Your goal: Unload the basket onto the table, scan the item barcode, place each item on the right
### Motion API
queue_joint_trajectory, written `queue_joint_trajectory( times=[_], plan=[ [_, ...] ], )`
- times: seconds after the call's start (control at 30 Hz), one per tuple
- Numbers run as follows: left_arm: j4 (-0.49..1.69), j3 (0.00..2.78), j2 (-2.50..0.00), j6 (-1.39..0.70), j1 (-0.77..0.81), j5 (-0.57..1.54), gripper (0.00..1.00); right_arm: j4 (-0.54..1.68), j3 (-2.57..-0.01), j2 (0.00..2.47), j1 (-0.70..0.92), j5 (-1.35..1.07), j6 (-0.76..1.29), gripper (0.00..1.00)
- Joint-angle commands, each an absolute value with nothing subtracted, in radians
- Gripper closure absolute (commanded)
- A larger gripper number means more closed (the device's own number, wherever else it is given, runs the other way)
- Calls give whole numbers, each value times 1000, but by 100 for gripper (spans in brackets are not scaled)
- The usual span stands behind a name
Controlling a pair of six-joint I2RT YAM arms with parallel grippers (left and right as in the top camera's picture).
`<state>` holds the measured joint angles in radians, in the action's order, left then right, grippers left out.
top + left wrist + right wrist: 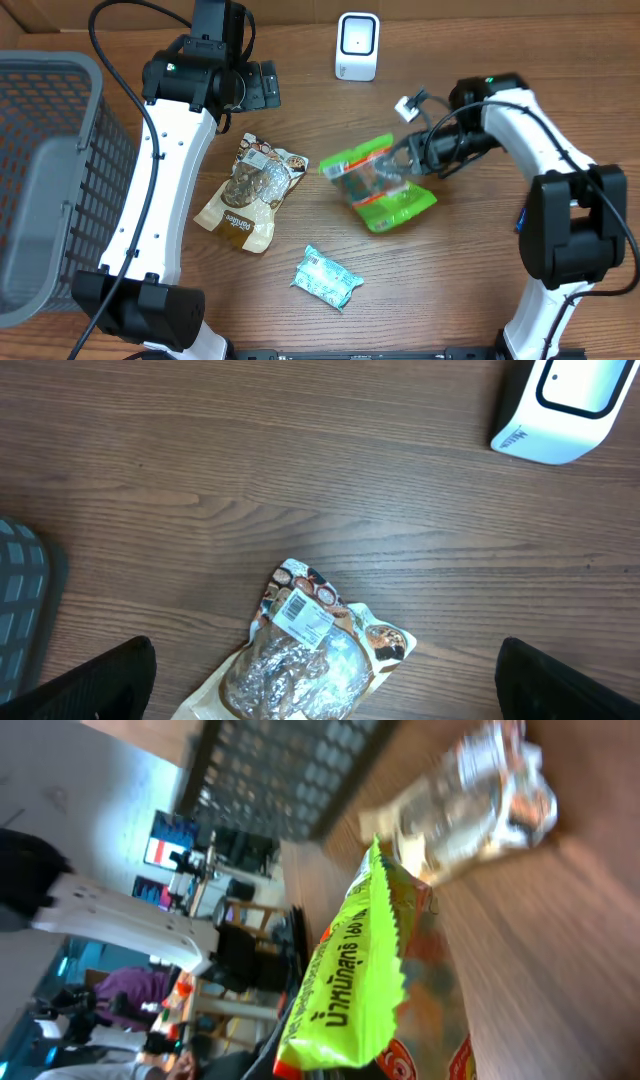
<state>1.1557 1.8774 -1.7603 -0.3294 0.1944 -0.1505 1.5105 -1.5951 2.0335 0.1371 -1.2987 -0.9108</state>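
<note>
Between the right jaws, which are clamped shut on it, sits the green snack bag [380,188], gripped by the clear-windowed side that faces the arm. Whether it rests on the tabletop [470,300] or hangs just off it I cannot tell. Its long axis lies slantwise to the jaws: one green crimped end points away and to their left, toward the scanner [357,45], and the other points back toward the robot's base. In the right wrist view that crimped edge stands on edge just ahead of the jaws, its printed script running along it. Further out to the left of these jaws lies a gold snack bag [250,190], apart from the green one. A teal packet [327,278] lies nearer the base. Well beyond both stands the grey mesh basket [60,120]. The left jaws hang wide open with nothing in them. Below the gap between them shows the top end of the gold bag, with a white barcode label [303,618] facing up. Far ahead of them and to their right stands the scanner, upright on the tabletop.
</note>
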Motion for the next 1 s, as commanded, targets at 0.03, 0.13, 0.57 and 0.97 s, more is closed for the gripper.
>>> queue_joint_trajectory(
  times=[0.03, 0.13, 0.57, 0.97],
  plan=[
    [1155, 1893, -1745, -307, 190, -157, 0, 1575, -1702, 1981, 94, -1523, -992, 96],
    [1155, 1893, -1745, -307, 190, -156, 0, 1629, -1758, 1981, 62, -1570, -974, 96],
    [1155, 1893, -1745, -307, 190, -157, 0, 1694, -2031, 1980, -4, -1570, -799, 96],
    [1155, 1893, -1745, -307, 190, -157, 0, 1690, -2133, 1979, -24, -1567, -733, 96]
  ],
)
